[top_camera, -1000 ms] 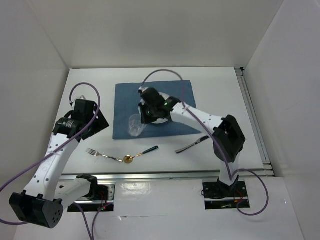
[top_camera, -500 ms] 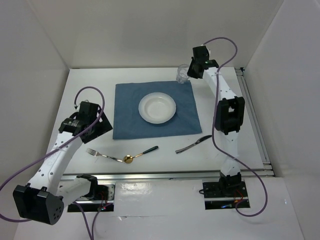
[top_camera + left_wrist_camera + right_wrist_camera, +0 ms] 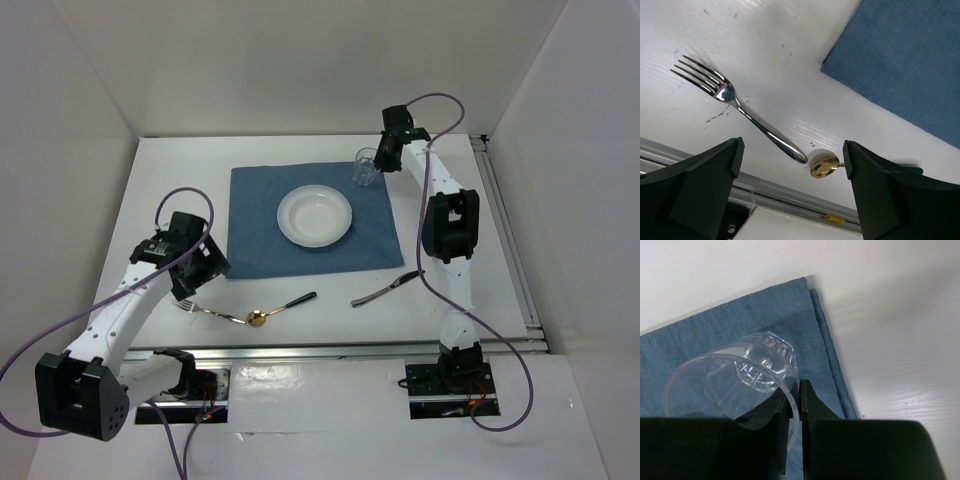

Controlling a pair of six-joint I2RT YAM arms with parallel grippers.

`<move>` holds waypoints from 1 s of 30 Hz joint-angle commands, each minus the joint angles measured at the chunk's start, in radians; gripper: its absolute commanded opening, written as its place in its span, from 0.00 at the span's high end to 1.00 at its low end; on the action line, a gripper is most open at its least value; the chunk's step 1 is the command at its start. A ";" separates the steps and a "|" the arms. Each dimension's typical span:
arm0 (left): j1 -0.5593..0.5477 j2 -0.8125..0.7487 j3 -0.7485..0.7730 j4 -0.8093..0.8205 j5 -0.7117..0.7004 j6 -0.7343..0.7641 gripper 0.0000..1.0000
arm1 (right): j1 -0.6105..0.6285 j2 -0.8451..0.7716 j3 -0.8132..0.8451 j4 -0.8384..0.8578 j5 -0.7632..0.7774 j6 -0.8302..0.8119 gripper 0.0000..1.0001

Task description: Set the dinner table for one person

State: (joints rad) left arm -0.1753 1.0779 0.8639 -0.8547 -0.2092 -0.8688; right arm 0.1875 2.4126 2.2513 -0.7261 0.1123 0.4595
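The white dinner table point(image 3: 460, 215) holds a blue cloth point(image 3: 255, 210) with a white plate point(image 3: 315, 215) on it. My right gripper point(image 3: 795, 405) is shut on the rim of a clear glass point(image 3: 735, 375), held at the cloth's far right corner point(image 3: 366, 167). My left gripper point(image 3: 790, 170) is open above a silver fork point(image 3: 735, 102), which also shows in the top view point(image 3: 200, 306). A gold spoon with a dark handle point(image 3: 280, 308) lies just right of the fork, its bowl point(image 3: 824, 166) between my left fingers. A knife point(image 3: 385, 289) lies at the front right.
A silver metal rail point(image 3: 330, 348) runs along the table's near edge, also seen in the left wrist view point(image 3: 770, 197). White walls enclose the table on three sides. Purple cables loop off both arms.
My right gripper has carried the glass from the plate to the cloth's far right corner and lowered it slightly. My left gripper has moved toward the near edge, over the fork.
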 commanded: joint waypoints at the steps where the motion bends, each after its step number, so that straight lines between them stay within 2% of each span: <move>1: -0.003 0.019 -0.031 0.029 0.033 -0.068 0.00 | -0.011 0.002 0.024 0.034 0.001 0.008 0.85; 2: -0.003 0.019 -0.031 0.029 0.033 -0.078 0.00 | -0.011 0.002 0.024 0.034 0.001 0.008 0.81; 3: -0.003 0.030 -0.040 0.029 0.033 -0.087 0.00 | -0.011 0.002 0.024 0.046 0.001 0.008 0.64; 6: -0.003 0.051 -0.049 0.039 0.042 -0.113 0.00 | -0.011 0.002 0.024 0.060 -0.019 -0.002 0.33; 11: -0.003 0.073 -0.060 0.048 0.024 -0.148 0.00 | -0.011 -0.047 0.045 0.060 -0.059 -0.012 0.11; 15: -0.003 0.082 -0.081 0.014 0.010 -0.228 0.00 | -0.011 -0.157 -0.005 0.076 -0.071 -0.012 0.03; 21: -0.003 0.042 -0.172 0.032 0.013 -0.364 0.00 | -0.002 -0.378 -0.214 0.175 -0.102 -0.021 0.02; 30: -0.012 0.145 -0.184 0.036 -0.002 -0.437 0.00 | 0.030 -0.558 -0.396 0.254 -0.195 -0.050 0.01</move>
State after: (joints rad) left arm -0.1822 1.2034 0.6888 -0.8204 -0.1967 -1.2503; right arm 0.1928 1.8996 1.9270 -0.5358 -0.0353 0.4324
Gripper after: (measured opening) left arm 1.000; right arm 0.991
